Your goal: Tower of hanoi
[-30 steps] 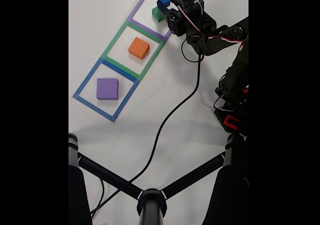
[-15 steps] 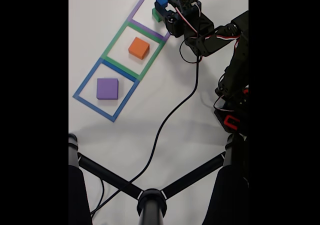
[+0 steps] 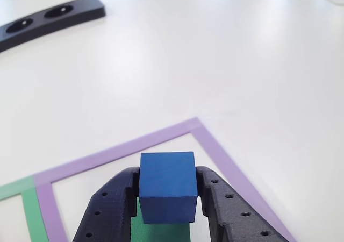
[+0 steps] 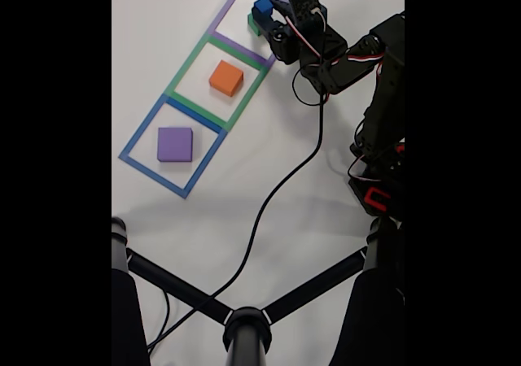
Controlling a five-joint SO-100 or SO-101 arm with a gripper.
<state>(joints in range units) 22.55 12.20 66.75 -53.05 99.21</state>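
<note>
Gripper (image 3: 167,199) clamps blue cube (image 3: 167,187) btwn both fingers; green block (image 3: 161,232) directly beneath it, inside purple tape outline (image 3: 215,150).

In the fixed view, three square tape outlines are lying in a diagonal row on the white bench (image 4: 244,220), running from lower left to upper right. The purple square foam block (image 4: 175,144) is sitting inside the lower-left outline (image 4: 138,138), and the salmon-orange square foam block (image 4: 226,78) inside the middle outline (image 4: 189,62). In the upper-right outline (image 4: 231,6), the small blue foam cube (image 4: 262,7) is sitting between the black fingers (image 3: 110,207), directly above the green foam block (image 3: 161,232). In the other view, a black bar with round holes (image 3: 51,19) is lying far behind, to the left.
</note>
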